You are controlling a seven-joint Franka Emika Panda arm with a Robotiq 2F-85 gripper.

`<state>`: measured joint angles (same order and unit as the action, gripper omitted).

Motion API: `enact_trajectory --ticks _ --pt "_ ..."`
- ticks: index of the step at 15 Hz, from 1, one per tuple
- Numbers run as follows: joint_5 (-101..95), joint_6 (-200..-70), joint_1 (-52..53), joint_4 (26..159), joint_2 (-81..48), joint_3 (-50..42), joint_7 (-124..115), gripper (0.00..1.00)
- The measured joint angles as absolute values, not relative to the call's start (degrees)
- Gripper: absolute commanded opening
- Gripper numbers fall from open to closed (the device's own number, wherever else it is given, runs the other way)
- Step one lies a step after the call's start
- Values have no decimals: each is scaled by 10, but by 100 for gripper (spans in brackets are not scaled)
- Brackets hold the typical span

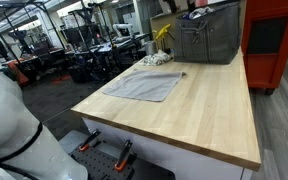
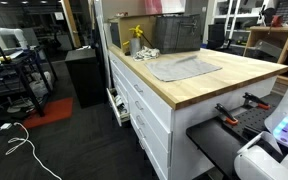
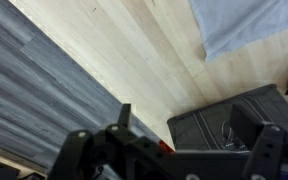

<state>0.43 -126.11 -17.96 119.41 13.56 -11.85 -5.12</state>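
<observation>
Plainly, the grey cloth (image 1: 144, 85) (image 2: 186, 68) is farther from the gripper (image 3: 184, 150) than the fabric bin is, and it is not held. It lies spread out and almost flat near the middle of the wooden worktop (image 1: 209, 115) (image 2: 219, 85). Being limp, it takes the shape of the wood under it, with only slight rumples along its edges.

At the far end of the worktop stands the fabric bin (image 1: 206, 38) (image 2: 176, 35). A yellow object (image 1: 164, 33) (image 2: 137, 35) is just beside it, too small to name. Both are well apart from the cloth, with bare wood all around it.

The white arm (image 1: 14, 120) (image 2: 274, 140) shows at the near end in both exterior views. It rises from a dark mounting plate (image 3: 224, 125) fixed with orange-handled clamps (image 1: 124, 152). The gripper itself just shows at the top edge of the first and is out of sight in the second.

The wrist view looks down over the right edge of the worktop (image 3: 124, 50) and takes in grey plank floor (image 3: 34, 90) on the left. That suggests the gripper is held high and off towards the table's right edge rather than over the cloth.

Its jaws stand apart with nothing between them. In that view the cloth (image 3: 249, 25) fills the upper right corner, ahead of the jaws and off to the right. It is well apart from them, with a stretch of bare wood between.
</observation>
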Motion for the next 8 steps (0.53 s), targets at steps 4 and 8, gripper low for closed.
enact_trajectory --ticks 4,8 --pt "1 -1270 -163 1290 239 -113 -47 100" --pt "1 -1270 -162 1287 231 -118 -47 100"
